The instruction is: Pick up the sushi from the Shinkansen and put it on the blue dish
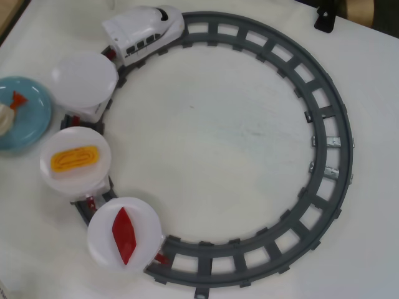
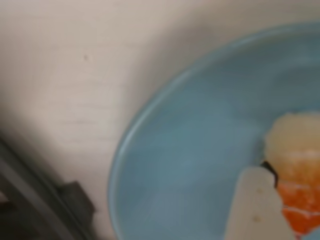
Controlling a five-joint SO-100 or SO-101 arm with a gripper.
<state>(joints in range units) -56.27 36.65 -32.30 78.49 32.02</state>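
Note:
The shrimp sushi lies on the blue dish at the left edge of the overhead view, its red tail pointing up-right. The white Shinkansen stands on the track at the top left; the plate on its first car is empty. In the wrist view the blue dish fills the right part of the frame and the sushi sits at the lower right. Of my gripper only one white fingertip shows, right beside the sushi. The other finger is out of view. Only the gripper's tip shows in the overhead view.
The second car's plate carries a yellow egg piece, the third a red tuna piece. The grey round track circles the white table; a bit of it shows in the wrist view. A black clamp sits top right.

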